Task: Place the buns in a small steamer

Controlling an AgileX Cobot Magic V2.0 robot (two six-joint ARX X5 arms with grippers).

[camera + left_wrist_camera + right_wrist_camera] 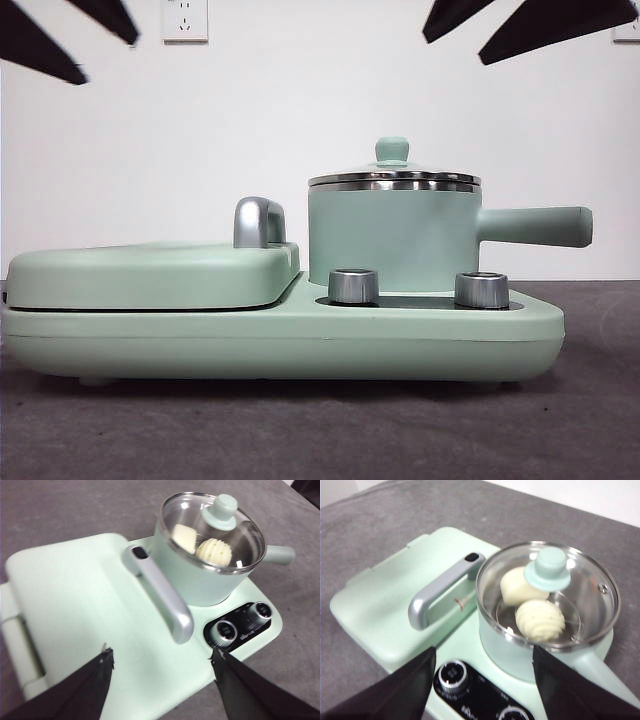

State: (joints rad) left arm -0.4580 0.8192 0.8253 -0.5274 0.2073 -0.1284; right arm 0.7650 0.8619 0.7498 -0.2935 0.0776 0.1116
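Jaws of left gripper [160, 662] spread wide, empty; right gripper [482, 662] likewise wide apart, empty. Both hang high over appliance, visible as black tips in top corners of front view.

Smooth bun [520, 586] and ridged bun [540, 620] sit touching inside small steamer [392, 238], centre-right of front view, glass lid [550, 597] on.

Handling judgement: buns soft, light, easily dented; light grip across sides. Lid fragile, slippery; take by knob [392, 150].

Hidden: buns unseen in front view behind steamer wall. Green flecks faint. Dial markings unreadable.
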